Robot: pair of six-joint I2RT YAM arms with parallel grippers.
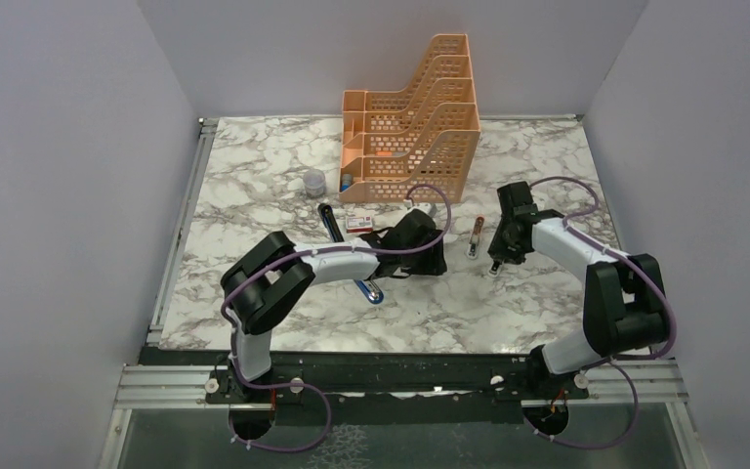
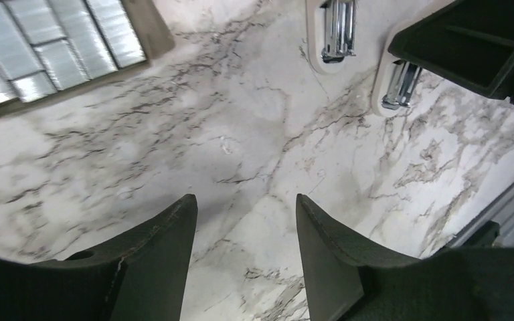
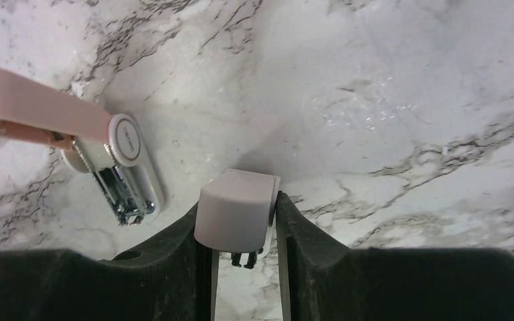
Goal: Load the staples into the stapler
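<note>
Slim stapler (image 1: pixel 329 222) flat on the table (image 1: pixel 254 176), left of centre, long axis 11–5 o'clock: black end at 11, blue end at 5. Left fingers (image 2: pixel 167 234) wide, grey tray of staples (image 2: pixel 60 47) at their 10 o'clock. Right fingers (image 3: pixel 301 227) clamp the arm of a white stapler (image 3: pixel 233 210).

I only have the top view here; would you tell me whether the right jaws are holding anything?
Observer: Yes, the right wrist view shows the right jaws clamped on a small white stapler.
Operator: Thank you. And the left jaws?
Observer: Open, with only bare table between them.
Operator: Are the staples in sight from there?
Observer: Yes, the staples lie beyond those jaws, at the upper left of the left wrist view.
</note>
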